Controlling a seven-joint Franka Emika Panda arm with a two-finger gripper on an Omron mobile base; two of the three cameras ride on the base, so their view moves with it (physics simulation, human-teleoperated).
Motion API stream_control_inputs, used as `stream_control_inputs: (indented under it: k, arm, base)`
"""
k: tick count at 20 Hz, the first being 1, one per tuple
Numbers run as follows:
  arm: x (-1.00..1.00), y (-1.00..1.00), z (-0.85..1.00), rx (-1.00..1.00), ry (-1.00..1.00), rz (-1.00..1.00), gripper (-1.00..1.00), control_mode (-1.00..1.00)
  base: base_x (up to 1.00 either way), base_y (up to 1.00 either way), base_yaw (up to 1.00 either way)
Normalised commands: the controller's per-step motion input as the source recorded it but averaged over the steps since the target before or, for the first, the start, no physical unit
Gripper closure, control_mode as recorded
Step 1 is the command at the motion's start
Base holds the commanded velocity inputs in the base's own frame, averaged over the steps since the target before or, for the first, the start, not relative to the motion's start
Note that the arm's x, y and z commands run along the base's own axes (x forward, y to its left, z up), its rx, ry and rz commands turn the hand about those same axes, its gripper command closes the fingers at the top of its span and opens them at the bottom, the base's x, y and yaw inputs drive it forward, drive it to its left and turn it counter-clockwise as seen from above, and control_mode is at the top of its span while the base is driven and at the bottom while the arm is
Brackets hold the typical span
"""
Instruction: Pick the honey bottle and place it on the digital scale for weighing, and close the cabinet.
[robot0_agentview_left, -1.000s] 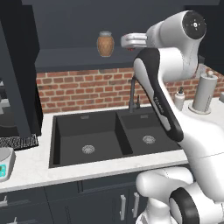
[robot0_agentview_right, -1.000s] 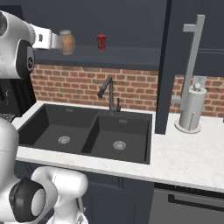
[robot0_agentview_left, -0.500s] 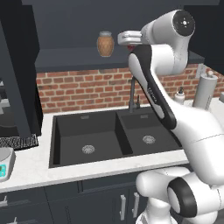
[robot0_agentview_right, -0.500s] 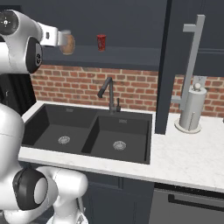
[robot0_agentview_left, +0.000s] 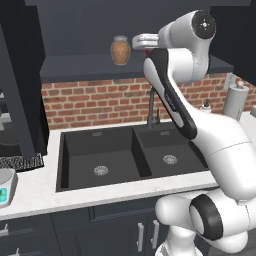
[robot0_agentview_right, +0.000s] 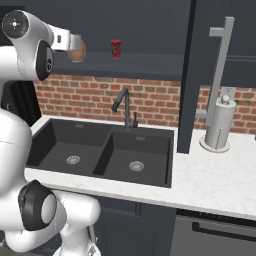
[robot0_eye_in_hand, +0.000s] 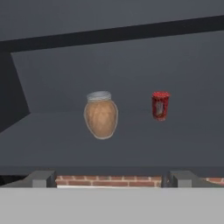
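The honey bottle (robot0_eye_in_hand: 101, 115) stands upright inside the open cabinet (robot0_agentview_left: 90, 35) on its shelf, left of a red can (robot0_eye_in_hand: 160, 105), with the gripper (robot0_eye_in_hand: 109, 178) spread wide and empty just short of it. It looks like rigid, smooth glass (likely hefty and slippery), best pinched across its rounded belly below the lid. The shelf lip beneath and the can at right bound the approach, though there is open room above and left.

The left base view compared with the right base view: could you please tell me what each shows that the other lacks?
Left base view alone: the digital scale at the counter's left edge. Right base view alone: the open cabinet door with its long handle. Both: the honey bottle and the red can on the shelf, the black double sink, the faucet and the paper-towel holder.
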Motion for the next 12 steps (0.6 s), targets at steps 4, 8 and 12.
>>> stream_control_inputs:
  k: [4,8,12]
  arm:
    - [0.19,0.01,0.0,0.0,0.0,0.0,-1.0,-1.0]
    - [0.28,0.1,0.0,-0.01,0.0,0.0,-1.0,-1.0]
    - [0.35,0.26,0.0,-0.05,0.0,0.0,-1.0,-1.0]
  base:
    - [0.0,0.0,0.0]
    - [0.0,0.0,0.0]
    - [0.0,0.0,0.0]
